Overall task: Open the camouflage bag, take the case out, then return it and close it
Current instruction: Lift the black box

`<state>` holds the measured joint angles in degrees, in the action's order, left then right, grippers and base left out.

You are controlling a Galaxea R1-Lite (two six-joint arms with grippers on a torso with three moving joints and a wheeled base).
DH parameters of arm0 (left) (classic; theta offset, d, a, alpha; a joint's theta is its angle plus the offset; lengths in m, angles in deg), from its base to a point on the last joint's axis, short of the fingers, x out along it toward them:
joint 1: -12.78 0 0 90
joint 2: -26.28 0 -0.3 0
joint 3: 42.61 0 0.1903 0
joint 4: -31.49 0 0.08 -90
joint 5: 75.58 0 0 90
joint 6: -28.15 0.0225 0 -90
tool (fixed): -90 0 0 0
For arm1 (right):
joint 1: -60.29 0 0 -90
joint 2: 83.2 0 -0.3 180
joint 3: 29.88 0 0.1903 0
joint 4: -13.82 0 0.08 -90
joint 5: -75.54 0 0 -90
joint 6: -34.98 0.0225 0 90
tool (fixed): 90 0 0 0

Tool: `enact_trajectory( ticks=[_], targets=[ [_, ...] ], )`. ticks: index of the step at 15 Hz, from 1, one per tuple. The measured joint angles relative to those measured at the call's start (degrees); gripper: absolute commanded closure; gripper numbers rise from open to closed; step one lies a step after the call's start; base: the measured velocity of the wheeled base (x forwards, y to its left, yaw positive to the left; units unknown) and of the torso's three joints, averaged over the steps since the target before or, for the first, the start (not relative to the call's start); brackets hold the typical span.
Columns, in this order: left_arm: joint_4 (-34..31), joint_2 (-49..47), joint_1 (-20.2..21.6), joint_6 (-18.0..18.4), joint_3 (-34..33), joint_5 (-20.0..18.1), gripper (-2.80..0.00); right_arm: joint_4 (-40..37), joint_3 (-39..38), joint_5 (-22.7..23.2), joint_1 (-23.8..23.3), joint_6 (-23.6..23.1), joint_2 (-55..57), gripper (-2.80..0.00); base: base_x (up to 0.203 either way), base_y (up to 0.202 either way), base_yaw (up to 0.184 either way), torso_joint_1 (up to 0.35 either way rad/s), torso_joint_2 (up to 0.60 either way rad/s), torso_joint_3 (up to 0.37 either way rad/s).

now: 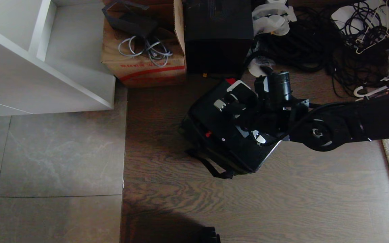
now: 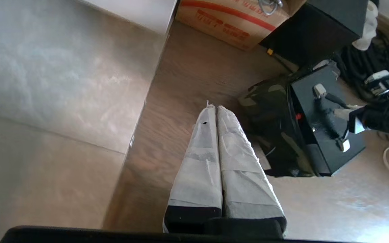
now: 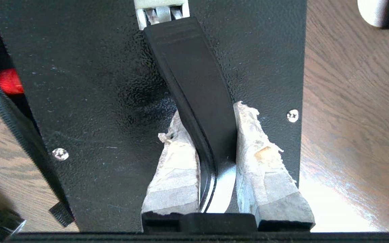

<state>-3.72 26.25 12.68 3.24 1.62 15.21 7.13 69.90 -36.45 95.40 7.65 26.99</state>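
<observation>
On the wooden floor (image 1: 181,209), the case (image 1: 214,131) stands partly inside the camouflage bag (image 2: 265,101), near a cardboard carton (image 1: 140,64). Right gripper (image 3: 211,135) has its jaws clamped on the case's handle (image 3: 194,74) (black, silver brackets). Left gripper (image 2: 213,111) hangs apart, jaws pressed together, holding nothing.

Head cam looks down from high; right wrist cam sits close on the case (image 3: 96,84); left wrist farther, same case.

Black jointed right arm (image 1: 349,125), white-wrapped fingers (image 3: 174,168).
</observation>
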Motion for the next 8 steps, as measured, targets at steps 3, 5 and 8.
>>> enact_trajectory(
  ticks=[3,5,8],
  targets=[
    [-0.2,0.0,0.0,-4.3,-0.9,0.1,0.0,-0.4,0.5,0.0,0.0,0.0,0.1,0.0,0.0,0.0,0.0,0.0,0.0,0.0],
    [-0.2,0.0,0.0,-9.4,-2.6,0.0,0.0,-0.7,0.5,0.0,0.0,0.0,0.1,0.0,0.0,0.0,0.0,0.0,0.0,0.0],
    [-0.2,0.0,0.0,-12.1,-5.0,0.2,0.0,-0.8,0.4,0.1,-0.1,0.0,0.0,0.0,0.0,0.0,0.0,0.0,0.0,0.0]
  ],
)
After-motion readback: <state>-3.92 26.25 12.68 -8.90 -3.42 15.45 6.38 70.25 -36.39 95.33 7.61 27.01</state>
